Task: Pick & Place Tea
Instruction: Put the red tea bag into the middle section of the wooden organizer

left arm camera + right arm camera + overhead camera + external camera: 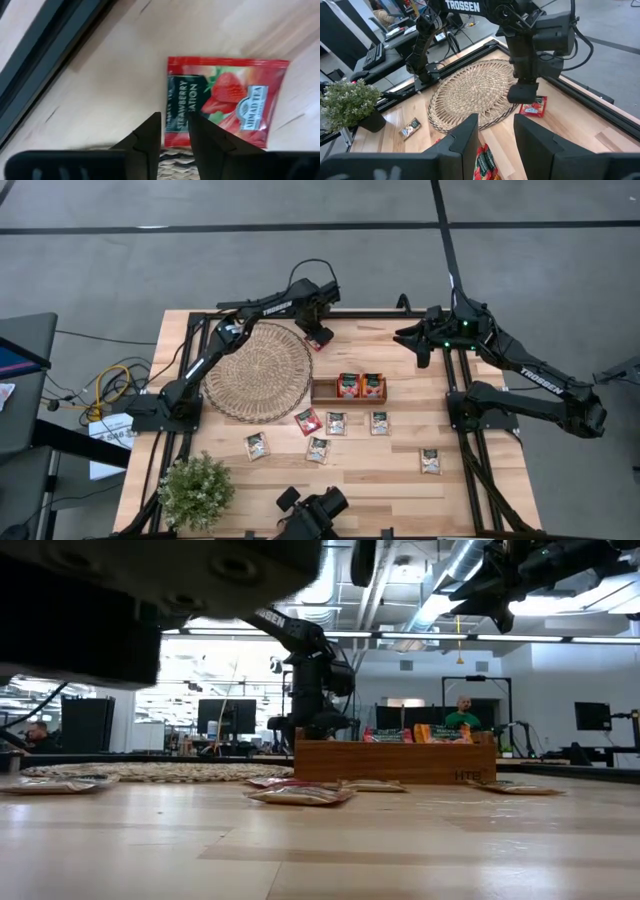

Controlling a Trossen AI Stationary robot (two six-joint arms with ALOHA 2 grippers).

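A red strawberry tea sachet [225, 100] lies flat on the table at the far side. One edge of it rests on the rim of the round woven mat [258, 372]. My left gripper [175, 131] points down over that edge, its fingers a narrow gap apart; it also shows in the right wrist view [522, 94]. My right gripper [496, 135] waits raised and open over the table's far right. Two red sachets [360, 385] stand in the wooden tray [325, 392]. One red sachet [308, 420] and several pale ones [336, 423] lie flat near the tray. My left gripper comes from above, pointing down, with its fingertips [152, 135] over the sachet's mat-side edge [176, 120]. The sachet lies flat on the table. I cannot tell whether the fingertips touch it.
A potted plant [195, 490] stands at the near left corner. A camera mount [312, 510] sits at the near edge. Black frame rails [45, 65] run along the far and side edges. Bare wood lies on the table's right half around a lone pale sachet [430, 461].
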